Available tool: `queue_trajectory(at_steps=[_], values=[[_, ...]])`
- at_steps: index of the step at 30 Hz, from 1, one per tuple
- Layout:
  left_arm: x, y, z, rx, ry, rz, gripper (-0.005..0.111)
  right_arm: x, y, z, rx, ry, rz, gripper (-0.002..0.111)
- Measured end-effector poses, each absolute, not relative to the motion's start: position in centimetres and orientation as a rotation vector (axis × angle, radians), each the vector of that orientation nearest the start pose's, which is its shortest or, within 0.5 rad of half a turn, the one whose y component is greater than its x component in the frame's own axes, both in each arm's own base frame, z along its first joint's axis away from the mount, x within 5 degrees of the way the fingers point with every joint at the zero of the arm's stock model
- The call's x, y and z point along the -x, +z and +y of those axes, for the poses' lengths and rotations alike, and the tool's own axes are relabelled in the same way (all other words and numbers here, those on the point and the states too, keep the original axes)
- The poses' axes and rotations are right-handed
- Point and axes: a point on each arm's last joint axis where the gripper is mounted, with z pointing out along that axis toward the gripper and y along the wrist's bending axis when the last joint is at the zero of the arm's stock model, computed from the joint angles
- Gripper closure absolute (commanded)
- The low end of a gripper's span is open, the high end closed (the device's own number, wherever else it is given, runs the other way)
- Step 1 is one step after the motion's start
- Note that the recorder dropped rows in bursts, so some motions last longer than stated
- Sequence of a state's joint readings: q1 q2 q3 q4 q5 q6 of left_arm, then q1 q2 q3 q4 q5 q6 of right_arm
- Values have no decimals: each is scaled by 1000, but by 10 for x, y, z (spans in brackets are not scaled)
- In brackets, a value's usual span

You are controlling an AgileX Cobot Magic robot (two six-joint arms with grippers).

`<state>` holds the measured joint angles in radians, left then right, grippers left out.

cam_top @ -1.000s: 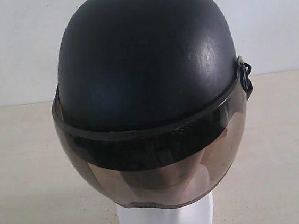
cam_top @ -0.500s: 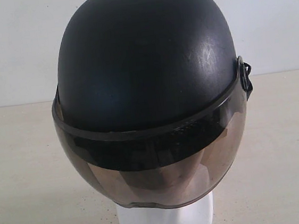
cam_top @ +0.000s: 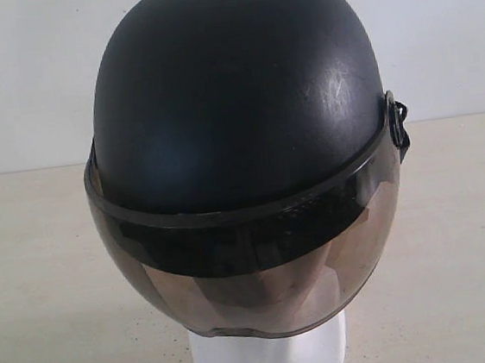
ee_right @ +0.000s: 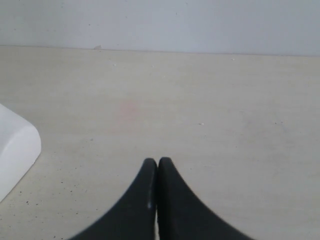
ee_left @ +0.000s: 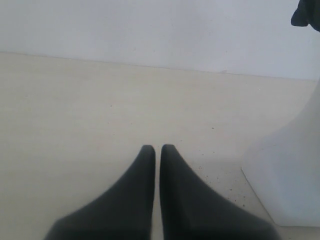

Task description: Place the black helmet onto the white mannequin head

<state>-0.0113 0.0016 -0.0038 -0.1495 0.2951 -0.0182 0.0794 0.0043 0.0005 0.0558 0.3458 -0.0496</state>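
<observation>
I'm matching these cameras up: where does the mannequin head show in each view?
Exterior: head, neck base showing, bottom centre under the helmet.
Left wrist: head, base only, at the frame edge beside the left gripper.
Right wrist: head, one corner, at the edge beside the right gripper.
Shared: the beige table.

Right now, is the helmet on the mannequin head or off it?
On. The black helmet covers the white mannequin head, visor down over the face; only its neck base shows.
</observation>
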Motion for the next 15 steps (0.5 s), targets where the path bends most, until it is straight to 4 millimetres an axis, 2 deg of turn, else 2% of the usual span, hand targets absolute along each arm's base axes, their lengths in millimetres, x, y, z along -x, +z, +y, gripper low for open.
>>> queue_trajectory(at_steps=[5,10,15], values=[[-54,187,-5,73,-141,1784,102,-53,182,6,83,75,1832,109],[-54,187,-5,-88,-11,1783,102,-53,182,6,83,75,1832,109],[-54,187,-5,-117,11,1781,102,-53,182,6,83,75,1832,109]])
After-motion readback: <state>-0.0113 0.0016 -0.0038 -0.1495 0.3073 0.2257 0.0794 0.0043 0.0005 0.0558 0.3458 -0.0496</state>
